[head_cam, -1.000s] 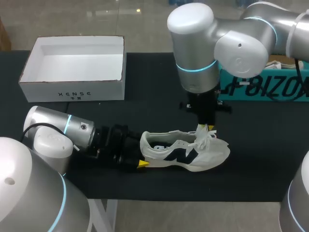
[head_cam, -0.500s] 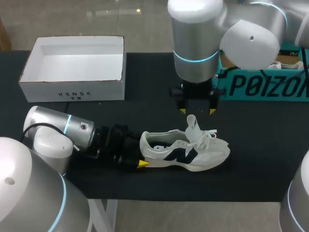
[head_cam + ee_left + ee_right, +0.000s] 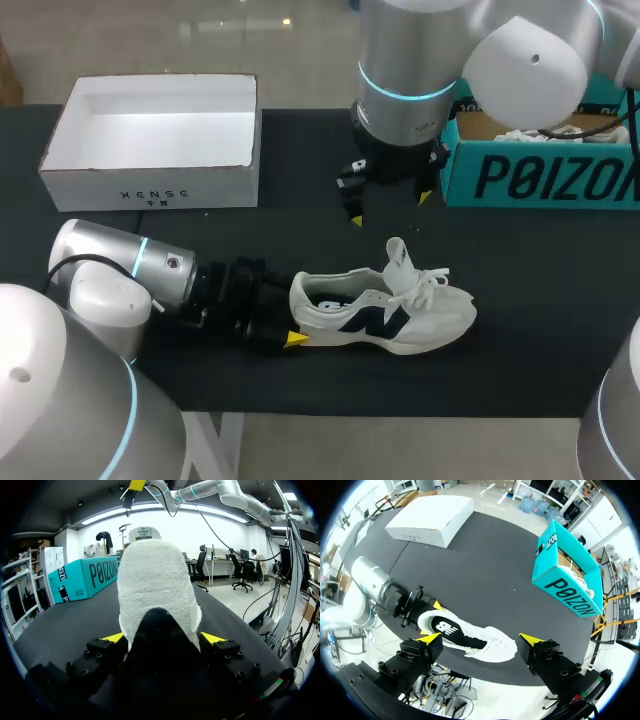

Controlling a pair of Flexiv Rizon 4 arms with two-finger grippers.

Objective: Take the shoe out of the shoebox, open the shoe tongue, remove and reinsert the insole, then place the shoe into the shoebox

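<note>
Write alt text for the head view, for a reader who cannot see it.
A white shoe lies on the black table, its heel clamped by the left gripper. The right gripper hangs open above it; an open white shoebox and a teal box stand behind.

A robot lab: arms (image 3: 420, 60) over black table (image 3: 300, 170).

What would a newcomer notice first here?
The white sneaker stands on the black table near its front edge, tongue sticking up, its heel clamped by the left end effector. Above and behind it the right end effector hangs open and empty. An open white shoebox sits at the back left, a teal box at the back right.
</note>
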